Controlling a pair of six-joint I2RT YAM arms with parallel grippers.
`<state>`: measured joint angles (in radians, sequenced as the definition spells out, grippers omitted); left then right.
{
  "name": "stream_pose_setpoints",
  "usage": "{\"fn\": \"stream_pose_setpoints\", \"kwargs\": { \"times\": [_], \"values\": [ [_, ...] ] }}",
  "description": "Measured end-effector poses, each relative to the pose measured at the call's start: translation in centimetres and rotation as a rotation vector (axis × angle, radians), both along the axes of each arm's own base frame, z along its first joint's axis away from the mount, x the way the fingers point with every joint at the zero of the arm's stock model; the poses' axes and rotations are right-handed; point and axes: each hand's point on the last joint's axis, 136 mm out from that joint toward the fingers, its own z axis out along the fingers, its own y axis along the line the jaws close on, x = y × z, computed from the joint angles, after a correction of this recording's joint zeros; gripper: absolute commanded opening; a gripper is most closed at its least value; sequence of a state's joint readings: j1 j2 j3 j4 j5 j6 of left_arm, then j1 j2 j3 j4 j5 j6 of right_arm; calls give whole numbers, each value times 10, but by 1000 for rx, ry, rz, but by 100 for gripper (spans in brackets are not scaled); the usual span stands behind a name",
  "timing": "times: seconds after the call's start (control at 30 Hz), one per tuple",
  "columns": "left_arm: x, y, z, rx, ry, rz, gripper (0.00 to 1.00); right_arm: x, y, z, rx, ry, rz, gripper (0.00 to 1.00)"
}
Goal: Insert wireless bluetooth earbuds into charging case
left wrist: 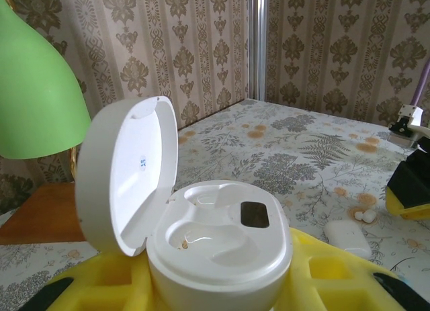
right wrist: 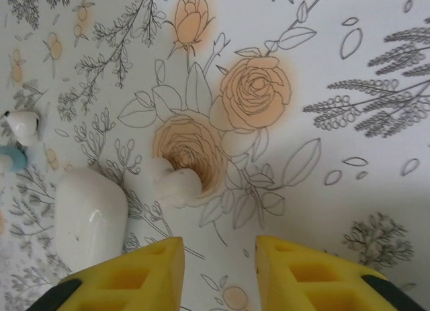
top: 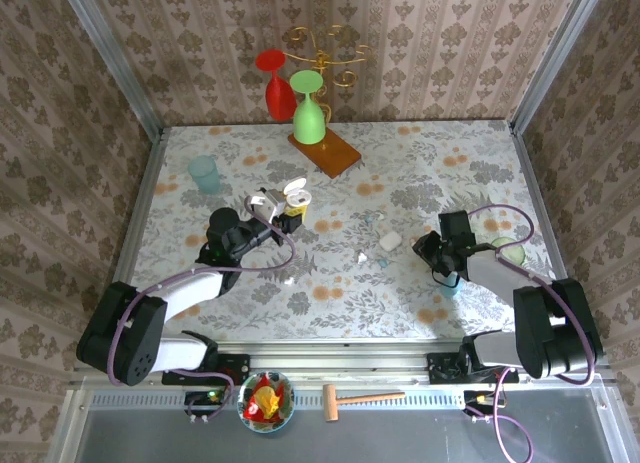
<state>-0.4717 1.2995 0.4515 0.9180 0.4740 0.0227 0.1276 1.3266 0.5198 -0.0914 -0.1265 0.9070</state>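
Note:
My left gripper [top: 275, 205] is shut on the open white charging case [left wrist: 218, 247], held upright between its yellow fingers [left wrist: 336, 274]. The case's lid [left wrist: 127, 173] is tipped back and both wells look empty. My right gripper [right wrist: 218, 260] hovers open just above the tablecloth with nothing between its fingers. One white earbud [right wrist: 168, 182] lies a little ahead of the left finger, and another earbud [right wrist: 23, 126] lies further off at the left edge. From the left wrist view, a single earbud lies on the cloth beyond a closed case.
A closed white case [right wrist: 89, 217] lies beside the nearer earbud, also the closed case [top: 390, 241]. At the back stand a green glass [top: 309, 108], a red glass [top: 277, 83] and a wooden board [top: 325, 153]. A teal cup [top: 205, 173] stands back left.

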Motion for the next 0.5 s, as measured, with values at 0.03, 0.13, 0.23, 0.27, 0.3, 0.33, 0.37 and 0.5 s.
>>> {"fn": "stream_pose_setpoints", "kwargs": {
  "times": [0.03, 0.13, 0.23, 0.27, 0.3, 0.33, 0.37, 0.5],
  "values": [
    [0, 0, 0, 0, -1, 0, 4, 2, 1, -1, 9, -3, -3, 32],
    [0, 0, 0, -1, -2, 0, 4, 7, 2, -5, 26, -3, -6, 32],
    [0, 0, 0, -1, -3, 0, 4, 11, 4, -12, 40, 13, -1, 30],
    [0, 0, 1, -2, -3, 0, 4, 12, 5, -11, 47, 15, 0, 29],
    [0, 0, 1, -2, -4, 0, 4, 13, 5, -11, 55, 15, 1, 28],
    [0, 0, 1, -2, -3, 0, 4, 14, 6, -12, 57, 19, 4, 28],
    [0, 0, 1, -2, -3, 0, 4, 15, 6, -12, 59, 23, 5, 28],
    [0, 0, 1, -2, -3, 0, 4, 17, 6, -13, 60, 31, 12, 27]
  ]
}}
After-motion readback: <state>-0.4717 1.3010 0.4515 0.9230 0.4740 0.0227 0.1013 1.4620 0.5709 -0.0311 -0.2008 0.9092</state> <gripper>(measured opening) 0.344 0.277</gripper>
